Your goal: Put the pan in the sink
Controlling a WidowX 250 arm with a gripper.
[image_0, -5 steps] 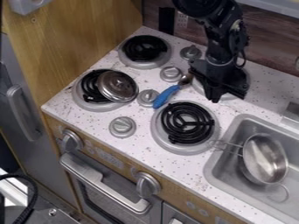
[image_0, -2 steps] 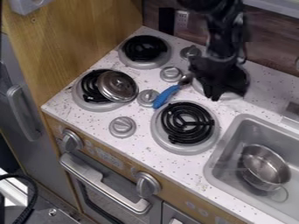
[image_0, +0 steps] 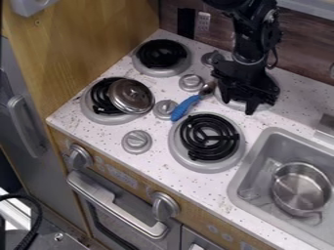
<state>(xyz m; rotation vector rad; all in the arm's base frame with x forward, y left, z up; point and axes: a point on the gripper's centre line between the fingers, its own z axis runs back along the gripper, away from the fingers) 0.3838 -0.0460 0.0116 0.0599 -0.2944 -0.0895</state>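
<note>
Nearest the camera, forward and to the right of the pincer (image_0: 239,107), the pan (image_0: 301,188) sits upright in the sink (image_0: 267,151). So the placing looks done, and I think nothing is left. Its long axis seems to run across the sink, with the faint handle (image_0: 248,194) pointing to the stove side. Farther back, the pincer is released, fingers apart, above the back burner.

the speckled counter (image_0: 101,135) bears a blue-handled utensil (image_0: 186,107) and, on one burner (image_0: 99,116), a metal lid (image_0: 132,96).
</note>
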